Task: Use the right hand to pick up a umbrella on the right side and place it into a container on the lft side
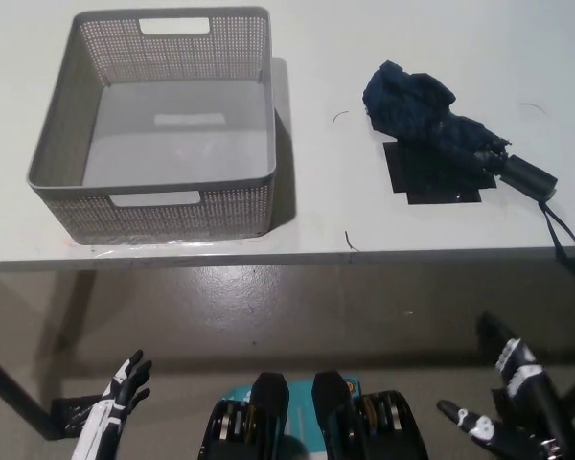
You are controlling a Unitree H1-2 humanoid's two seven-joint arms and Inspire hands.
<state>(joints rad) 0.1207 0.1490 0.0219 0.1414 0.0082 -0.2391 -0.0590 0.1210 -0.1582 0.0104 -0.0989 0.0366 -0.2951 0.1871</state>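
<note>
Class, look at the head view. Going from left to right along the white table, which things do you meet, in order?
Grey basket → black square patch with the folded dark blue umbrella lying across it → the umbrella's black handle → its wrist strap hanging over the table's edge.

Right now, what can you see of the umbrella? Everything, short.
The umbrella is a folded compact one, dark navy fabric, loosely bunched rather than strapped tight. It lies flat on the white table, right of the grey basket and apart from it, angled with the canopy end toward the far left and the black handle toward the near right. A thin wrist strap trails off the handle over the table's front edge. It rests partly on a black square patch. Neither hand touches it.
</note>
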